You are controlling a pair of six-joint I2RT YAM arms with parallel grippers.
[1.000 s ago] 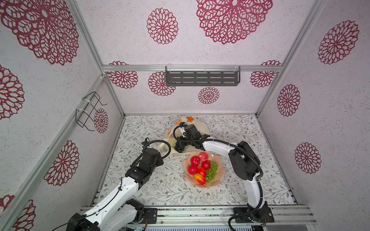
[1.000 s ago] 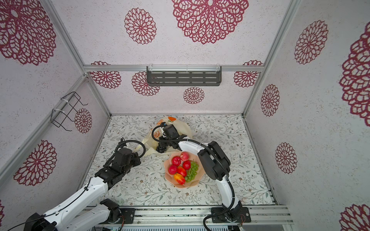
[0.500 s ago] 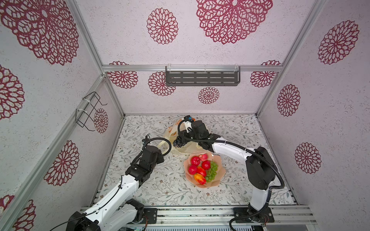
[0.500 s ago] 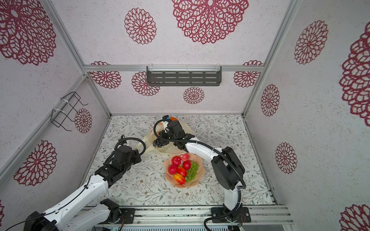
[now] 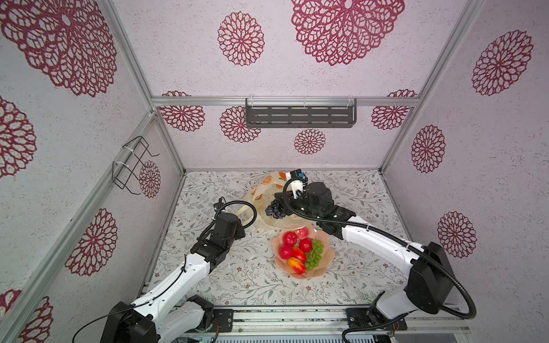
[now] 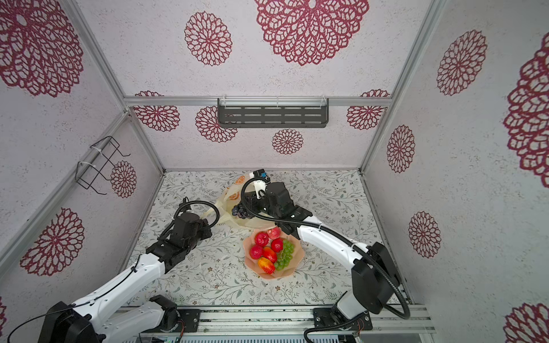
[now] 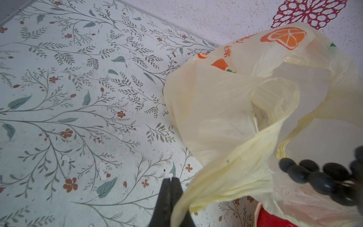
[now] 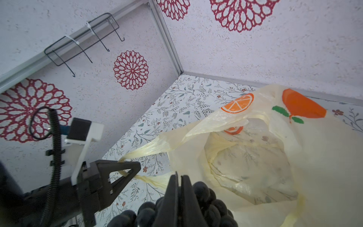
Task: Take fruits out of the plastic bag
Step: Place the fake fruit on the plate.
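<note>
The plastic bag [image 5: 261, 190] [image 6: 234, 190] lies crumpled at the back middle of the table, its mouth open [image 8: 255, 153]. My left gripper [image 5: 242, 218] [image 7: 171, 178] is shut on one of its loop handles [image 7: 225, 180], pulled taut. My right gripper [image 5: 282, 203] [image 8: 179, 176] is shut on a dark purple grape bunch [image 5: 274, 209] [image 6: 239, 210] [image 7: 318, 178], hanging just above the bag's mouth. Other fruits lie in the peach-pink bowl [image 5: 325, 258] [image 6: 297, 255]: round red ones [image 5: 289, 238], green grapes [image 5: 315, 255], a red-yellow mango shape [image 5: 296, 265]. No fruit shows inside the bag.
The bowl sits just in front of the bag, under my right forearm. A black wire rack [image 5: 133, 166] hangs on the left wall and a grey slotted shelf [image 5: 300, 115] on the back wall. Aluminium rails [image 5: 297, 317] run along the table's front edge.
My right gripper has come up out of the bag with the grape bunch and drifted slightly right, its elbow swinging outward. My left gripper has kept its hold on the handle.
</note>
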